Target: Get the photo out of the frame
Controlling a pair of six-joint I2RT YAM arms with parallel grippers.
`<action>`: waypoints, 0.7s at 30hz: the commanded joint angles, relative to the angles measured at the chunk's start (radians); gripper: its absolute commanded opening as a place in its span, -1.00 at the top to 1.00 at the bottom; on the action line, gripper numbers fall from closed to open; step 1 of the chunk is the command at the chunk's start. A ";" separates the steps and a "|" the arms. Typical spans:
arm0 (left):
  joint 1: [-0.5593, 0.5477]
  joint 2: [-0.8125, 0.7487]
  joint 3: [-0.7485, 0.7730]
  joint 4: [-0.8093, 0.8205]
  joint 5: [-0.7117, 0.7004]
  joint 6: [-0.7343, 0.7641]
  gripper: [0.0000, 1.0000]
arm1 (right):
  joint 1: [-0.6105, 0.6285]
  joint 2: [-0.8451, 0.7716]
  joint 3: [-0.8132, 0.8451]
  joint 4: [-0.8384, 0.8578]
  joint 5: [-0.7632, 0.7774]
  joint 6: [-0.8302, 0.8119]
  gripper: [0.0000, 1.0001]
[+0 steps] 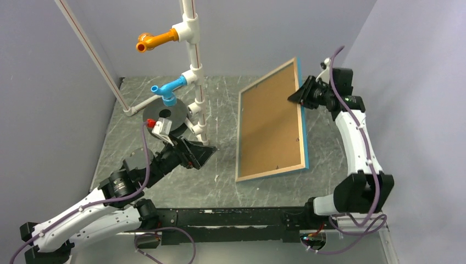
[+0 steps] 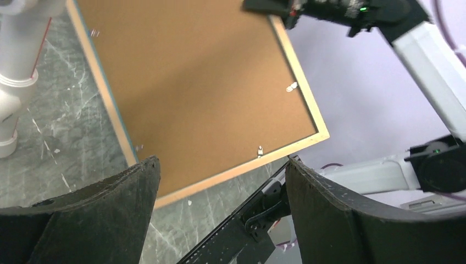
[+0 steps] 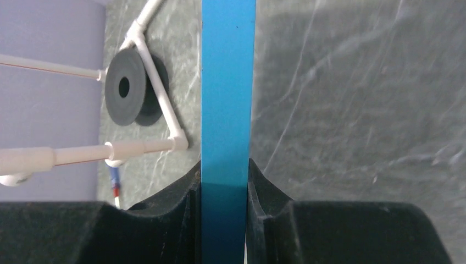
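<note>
- Frame: large thin rectangle, back side up; light wood rim, turquoise border along the right edge.
- Brown backing board fills it; photo not in view.
- Pose: tilted, left long edge down at the worktop, right edge raised, clamped in the right pincer.

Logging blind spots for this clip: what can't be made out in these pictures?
The photo: unseen in every view; the frame shows its back, covered by the brown backing board.
Frame's front: faces away from the top camera; right wrist shows only the blue edge clamped by the right gripper.
The metal tabs: too small in left wrist view to tell whether they're locked.
</note>
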 commanded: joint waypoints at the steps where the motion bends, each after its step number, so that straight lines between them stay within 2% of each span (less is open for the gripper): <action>1: 0.003 0.001 -0.003 0.032 0.045 -0.021 -0.73 | -0.064 0.074 -0.126 0.172 -0.289 0.055 1.00; 8: 0.003 -0.047 -0.037 0.023 0.045 0.003 -0.74 | -0.072 0.183 -0.254 0.360 -0.253 0.132 1.00; 13: 0.003 -0.035 0.074 -0.152 -0.014 0.097 -0.80 | -0.048 0.185 -0.353 0.484 -0.181 0.174 1.00; 17: 0.008 -0.003 0.155 -0.307 -0.113 0.145 -0.91 | -0.024 0.223 -0.387 0.534 -0.114 0.169 1.00; 21: 0.049 0.035 0.158 -0.366 -0.071 0.166 -0.91 | -0.007 0.271 -0.437 0.645 -0.078 0.187 1.00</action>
